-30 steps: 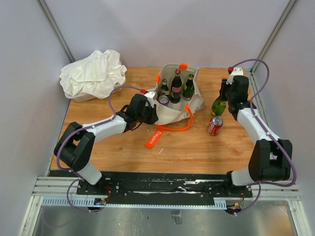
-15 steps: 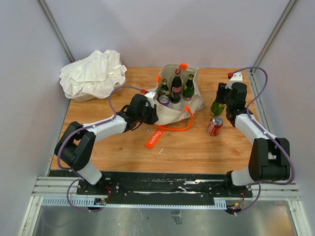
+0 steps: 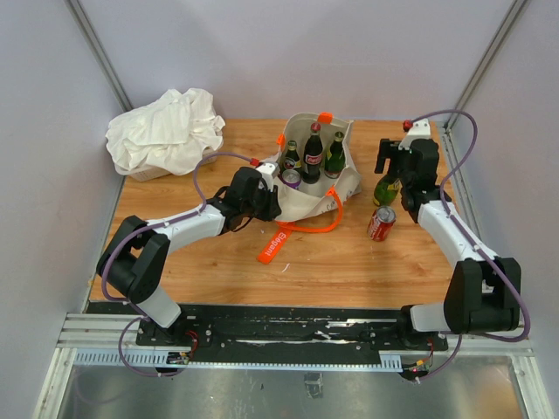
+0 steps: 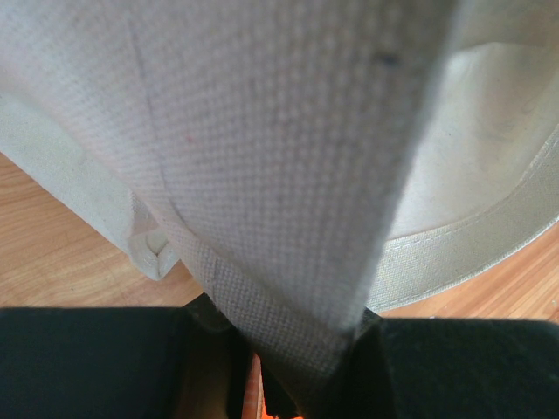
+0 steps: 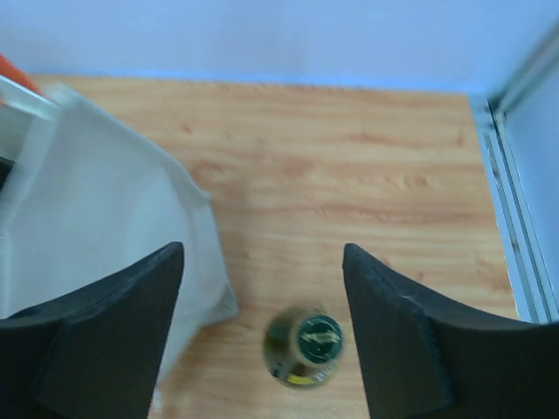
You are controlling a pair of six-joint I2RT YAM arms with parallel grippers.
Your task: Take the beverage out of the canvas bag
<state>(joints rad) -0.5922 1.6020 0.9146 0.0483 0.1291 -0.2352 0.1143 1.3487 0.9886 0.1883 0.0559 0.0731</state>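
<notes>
On the right half of the table [image 3: 349, 262], the right pincer [image 3: 389, 160] hangs wide open over a green bottle [image 3: 386, 188]. This bottle stands upright on the wood, outside the canvas bag [image 3: 345, 182] and just to its right. From the right wrist camera, the bottle's cap shows from above, low between the two spread fingers [image 5: 113, 323]. Neither finger touches it, and this pincer holds nothing. A red can [image 3: 381, 223] sits on the table just on the near side of the bottle.

The canvas bag stands open at the back middle of the table, with its orange handles [image 3: 307, 227] trailing forward onto the wood. Inside it, three more bottles [image 3: 312, 155] stand upright beside a purple-topped can [image 3: 290, 178].

The left pincer [image 3: 271, 197] is closed tight on the bag's near left edge. Its wrist camera shows a fold of beige weave pinched between the black fingers [image 4: 384, 358], with the fabric filling most of that view.

A white cloth bundle [image 3: 166, 131] lies at the back left corner, well apart from the bag.
</notes>
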